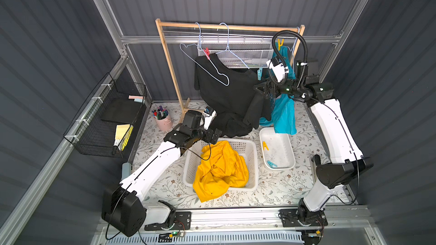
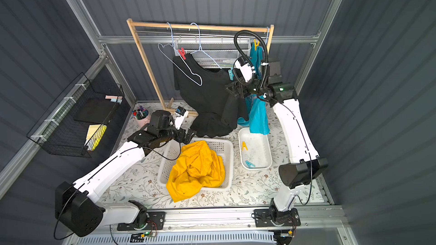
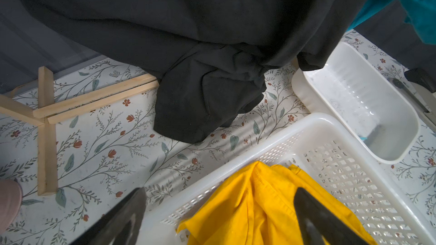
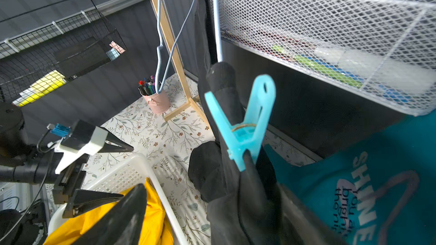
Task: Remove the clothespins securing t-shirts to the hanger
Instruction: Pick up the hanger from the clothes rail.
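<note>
Your right gripper (image 1: 259,88) is close in front of the light blue-teal plastic clothespin (image 4: 245,126). Its jaws are apart and it holds nothing. This clothespin clamps the right shoulder of the black cloth t-shirt (image 1: 226,90) onto the thin light blue wire hanger (image 4: 218,31). A red plastic clothespin (image 1: 206,53) holds the left shoulder.

The first danger, I think, is that the jaws close on black cloth together with the clothespin. Then the pull drags the t-shirt and swings the hanger. If you press the clamping end and not the two open handles, the clothespin does not release, and it may jump out and fall onto the bench.

The teal printed t-shirt (image 1: 284,114) hangs just to the right, so a wide approach can catch it.

Once this clothespin is off, only the red one carries the black t-shirt, and it may slide down.

Your left gripper (image 1: 217,135) is wide open and empty, low by the far left corner of the white perforated plastic basket (image 1: 252,142).
</note>
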